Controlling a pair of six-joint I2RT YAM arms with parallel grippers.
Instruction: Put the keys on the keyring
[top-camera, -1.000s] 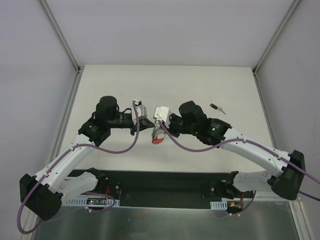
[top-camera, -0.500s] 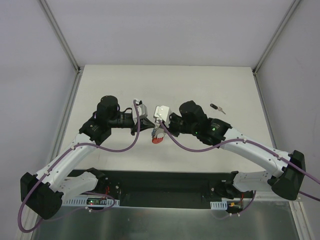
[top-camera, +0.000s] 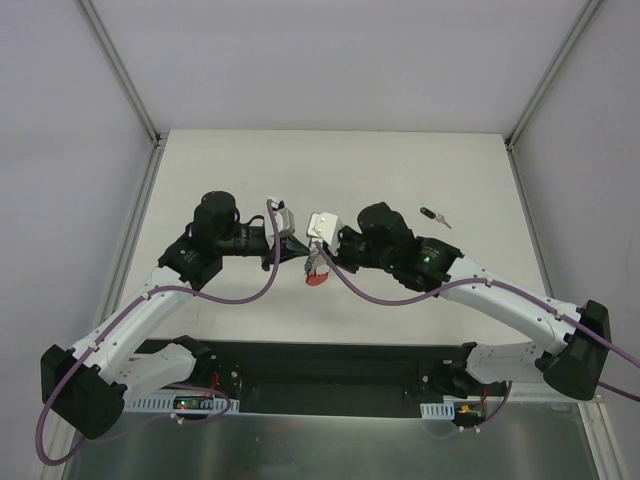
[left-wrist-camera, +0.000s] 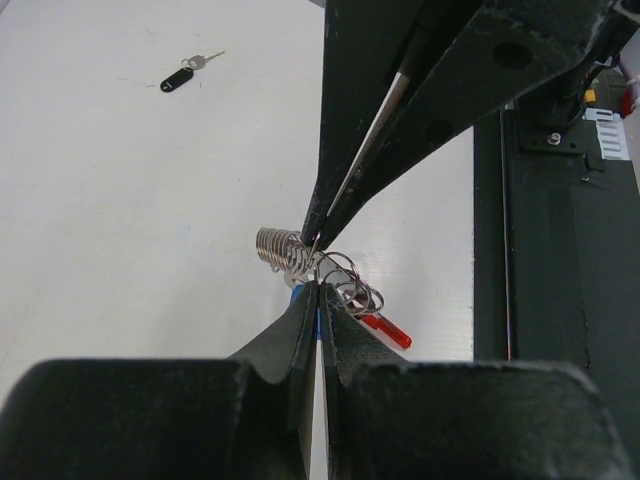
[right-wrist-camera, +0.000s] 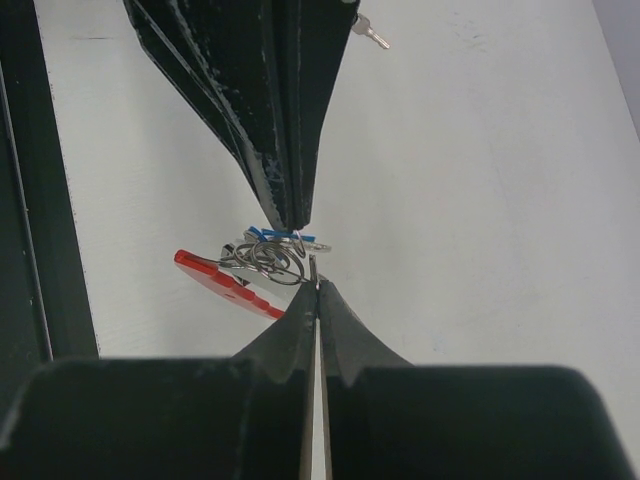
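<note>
Above the middle of the table my two grippers meet tip to tip. My left gripper (top-camera: 298, 253) (left-wrist-camera: 318, 286) is shut on the blue-headed key (right-wrist-camera: 280, 237), whose blue edge shows between its jaws. Facing it, my right gripper (top-camera: 314, 257) (right-wrist-camera: 317, 286) is shut on a silver ring of the keyring (right-wrist-camera: 268, 258). The keyring's red band (top-camera: 315, 279) (left-wrist-camera: 386, 331) (right-wrist-camera: 225, 281) hangs below the tangle of rings and chain (left-wrist-camera: 280, 248). A black-headed key (top-camera: 432, 215) (left-wrist-camera: 179, 78) lies on the table to the far right, apart from both grippers.
The white table (top-camera: 400, 170) is bounded by metal frame posts (top-camera: 125, 70) at the back corners. A black base rail (top-camera: 330, 365) runs along the near edge, also seen as a dark strip in the left wrist view (left-wrist-camera: 550, 250).
The right wrist has shifted very slightly; both grippers stay shut and the keyring hangs in the same place.
</note>
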